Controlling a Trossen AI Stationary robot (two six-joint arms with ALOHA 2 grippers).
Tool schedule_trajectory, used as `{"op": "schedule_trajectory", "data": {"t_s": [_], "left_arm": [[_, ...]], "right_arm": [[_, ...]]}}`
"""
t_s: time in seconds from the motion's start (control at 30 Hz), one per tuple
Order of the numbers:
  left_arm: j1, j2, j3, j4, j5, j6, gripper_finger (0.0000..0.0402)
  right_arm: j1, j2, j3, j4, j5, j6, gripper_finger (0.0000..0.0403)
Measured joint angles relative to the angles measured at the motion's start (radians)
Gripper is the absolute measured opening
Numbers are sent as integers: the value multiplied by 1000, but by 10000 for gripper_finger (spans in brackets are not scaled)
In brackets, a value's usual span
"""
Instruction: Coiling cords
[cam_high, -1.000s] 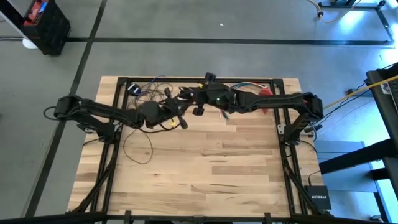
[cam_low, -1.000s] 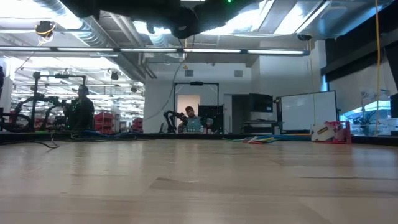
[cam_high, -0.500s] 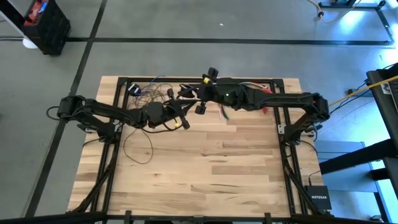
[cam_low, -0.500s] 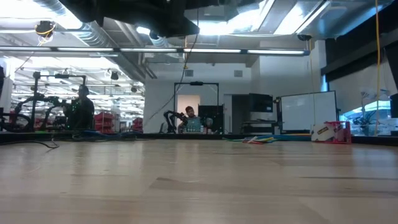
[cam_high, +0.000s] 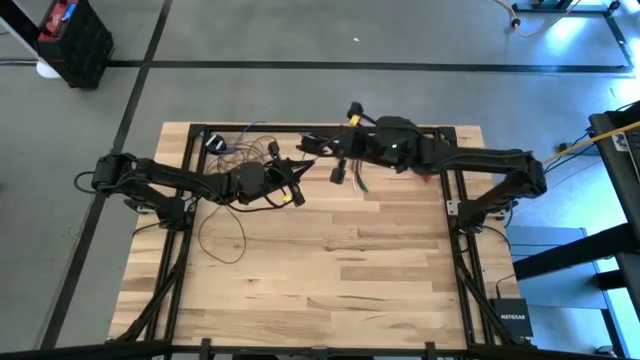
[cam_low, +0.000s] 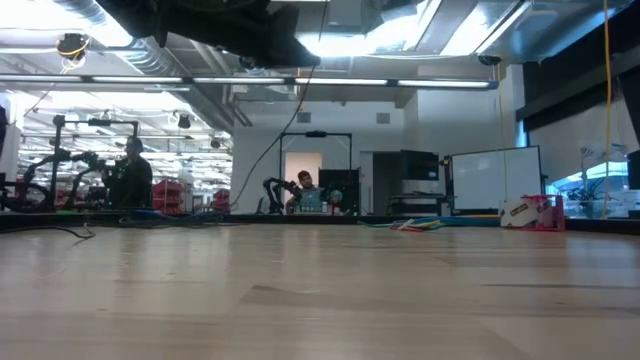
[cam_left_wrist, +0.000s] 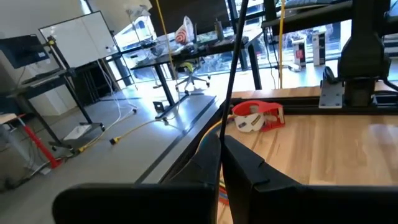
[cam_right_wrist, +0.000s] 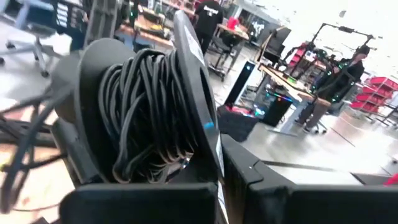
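the right gripper (cam_high: 312, 147) clamps a wound bundle of the cords (cam_right_wrist: 149, 118); the left gripper (cam_high: 296, 172), seemingly pinching one strand, keeps it taut for coiling.

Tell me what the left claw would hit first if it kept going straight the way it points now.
Probably the right claw. From above, the left claw points toward the far edge of the table, where the right claw holds the coiled cord. Heights are unclear, so it might pass under.
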Motion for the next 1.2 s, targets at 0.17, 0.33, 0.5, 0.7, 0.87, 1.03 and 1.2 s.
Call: {"op": "schedule_trajectory", "data": {"t_s": [0.17, 0.33, 0.5, 0.7, 0.87, 1.03, 1.2], "left_arm": [[0, -1, 1, -6, 1, -2, 3], [0, -1, 1, -4, 1, -2, 2], [10, -1, 1, -11, 1, 4, 1], [43, -1, 0, -25, -87, 52, 1], [63, -58, -2, -83, -109, 79, 0], [67, -193, -4, -219, -127, 76, 0], [64, -332, -4, -334, -119, 12, 0]], "right_arm": [[0, -44, 0, -13, -25, 16, 3], [0, -86, 0, -19, -25, 16, 3], [0, -99, 0, -42, -81, 39, 3], [0, -97, 0, -146, -84, 46, 3], [0, -96, 0, -228, -70, 46, 3], [1, -97, -1, -333, -23, 45, 3], [0, -83, -50, -344, 69, 38, 3]]}}
